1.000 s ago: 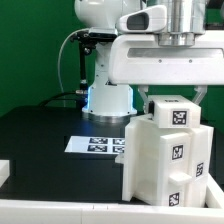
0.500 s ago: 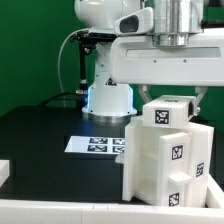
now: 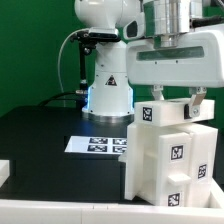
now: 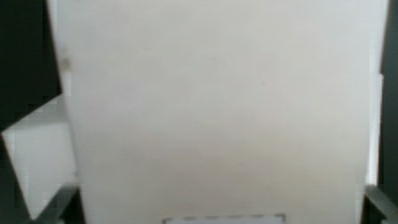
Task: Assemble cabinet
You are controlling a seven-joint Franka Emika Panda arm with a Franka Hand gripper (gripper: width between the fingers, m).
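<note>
The cabinet [image 3: 165,160] is a tall white box with square tags, standing at the exterior view's right on the black table. Its smaller top block [image 3: 178,112] rises between the two fingers of my gripper [image 3: 179,104]. One finger [image 3: 158,101] hangs at each side of that block, and the jaws are closed on it. In the wrist view the top block's white face [image 4: 222,100] fills nearly the whole picture and my gripper [image 4: 217,205] sits close over it. A tag's edge [image 4: 228,218] shows on that face.
The marker board [image 3: 95,145] lies flat on the black table [image 3: 45,130] beside the cabinet. The arm's base [image 3: 108,95] stands behind it. A small white part [image 3: 4,172] shows at the exterior view's left edge. A white ledge [image 3: 60,212] runs along the front.
The gripper has turned almost in place. It now straddles the top block and leaves that block's tag in sight. The cabinet has moved slightly.
</note>
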